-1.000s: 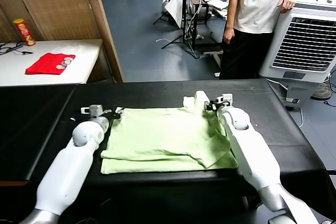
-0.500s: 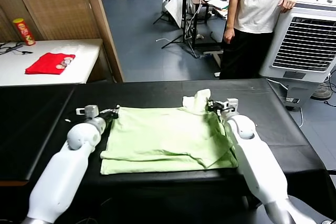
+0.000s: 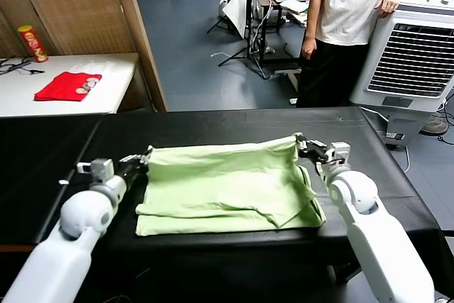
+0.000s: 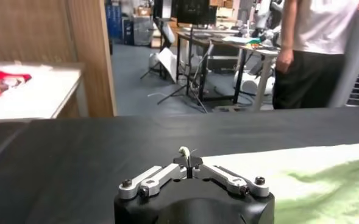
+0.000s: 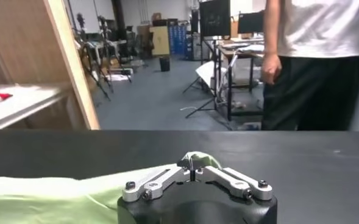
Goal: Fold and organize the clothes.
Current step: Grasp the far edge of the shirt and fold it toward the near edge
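Black surface (image 3: 213, 125) in a busy workshop, blue floor behind. Pale green shirt (image 3: 227, 186) spread across the middle, already doubled over, long axis running side to side between the two arms, far edge lifted into a taut line. Left tool (image 3: 136, 162) pinched tight on the far-left corner; right tool (image 3: 306, 148) pinched tight on the far-right corner, a scrap of green cloth showing between the tips in each wrist view (image 4: 184, 151) (image 5: 194, 159). Near hem flat along the front edge of the surface, so the held edge lies straight across from it, away from the robot: likely a fold drawing the far edge down over the near one, both arms moving evenly to keep the cloth level. Equal reach for both arms, neither nearer. Loose diagonal flap on the right half, apt to bunch under the fold. Nothing else on the black cloth to block the path. Farther off: white side table (image 3: 113, 97) at left with a red garment (image 3: 67, 85) and a can (image 3: 32, 42); at right a standing person (image 3: 351, 26) beside a white air cooler (image 3: 411, 54), well apart from the work.
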Robot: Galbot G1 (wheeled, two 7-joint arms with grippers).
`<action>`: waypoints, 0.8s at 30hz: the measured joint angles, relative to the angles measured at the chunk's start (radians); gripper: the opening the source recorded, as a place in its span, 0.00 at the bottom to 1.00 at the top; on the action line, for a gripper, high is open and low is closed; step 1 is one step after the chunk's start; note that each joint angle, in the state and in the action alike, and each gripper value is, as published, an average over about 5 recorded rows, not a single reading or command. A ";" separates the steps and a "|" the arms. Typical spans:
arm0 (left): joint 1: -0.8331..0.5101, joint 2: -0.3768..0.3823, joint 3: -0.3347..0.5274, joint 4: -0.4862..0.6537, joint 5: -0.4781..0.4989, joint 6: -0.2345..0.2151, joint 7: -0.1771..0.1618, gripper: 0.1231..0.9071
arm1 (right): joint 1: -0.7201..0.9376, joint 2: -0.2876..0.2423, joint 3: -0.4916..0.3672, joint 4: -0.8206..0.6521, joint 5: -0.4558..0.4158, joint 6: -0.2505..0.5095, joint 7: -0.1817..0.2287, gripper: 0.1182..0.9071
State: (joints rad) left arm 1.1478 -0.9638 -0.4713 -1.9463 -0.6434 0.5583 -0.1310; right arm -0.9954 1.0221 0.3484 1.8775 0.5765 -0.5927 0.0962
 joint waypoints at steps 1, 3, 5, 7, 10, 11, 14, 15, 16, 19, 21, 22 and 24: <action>0.019 0.003 -0.010 -0.017 0.012 0.006 0.001 0.01 | -0.020 -0.007 0.000 0.022 -0.001 -0.013 0.005 0.00; 0.056 0.009 -0.027 -0.047 0.036 0.015 0.004 0.01 | -0.059 -0.017 0.001 0.062 -0.004 -0.039 0.015 0.00; 0.094 0.013 -0.041 -0.074 0.060 0.019 0.007 0.01 | -0.093 -0.026 0.002 0.093 -0.014 -0.066 0.021 0.00; 0.129 0.015 -0.052 -0.098 0.082 0.025 0.011 0.01 | -0.124 -0.033 0.002 0.116 -0.029 -0.095 0.023 0.00; 0.175 0.016 -0.066 -0.126 0.117 0.035 0.024 0.01 | -0.162 -0.041 -0.001 0.139 -0.047 -0.128 0.023 0.00; 0.189 0.016 -0.071 -0.134 0.128 0.037 0.028 0.01 | -0.173 -0.042 -0.001 0.145 -0.051 -0.134 0.024 0.00; 0.227 0.013 -0.085 -0.151 0.153 0.043 0.034 0.01 | -0.195 -0.046 0.001 0.156 -0.057 -0.143 0.028 0.00; 0.239 0.012 -0.089 -0.155 0.160 0.044 0.034 0.01 | -0.200 -0.048 0.002 0.159 -0.058 -0.144 0.030 0.00; 0.249 0.010 -0.093 -0.157 0.165 0.044 0.035 0.01 | -0.205 -0.049 0.003 0.161 -0.059 -0.144 0.032 0.00; 0.279 0.005 -0.101 -0.163 0.177 0.045 0.035 0.01 | -0.218 -0.055 0.006 0.170 -0.061 -0.144 0.037 0.00; 0.296 0.001 -0.104 -0.167 0.185 0.045 0.036 0.01 | -0.227 -0.060 0.009 0.178 -0.061 -0.144 0.039 0.00; 0.304 0.000 -0.104 -0.170 0.189 0.045 0.037 0.01 | -0.231 -0.063 0.011 0.183 -0.061 -0.144 0.040 0.00; 0.317 -0.004 -0.104 -0.175 0.199 0.046 0.037 0.01 | -0.240 -0.071 0.016 0.193 -0.059 -0.144 0.039 0.00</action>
State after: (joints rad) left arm 1.4651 -0.9681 -0.5749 -2.1210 -0.4441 0.6043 -0.0943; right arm -1.2349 0.9514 0.3639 2.0705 0.5174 -0.7364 0.1350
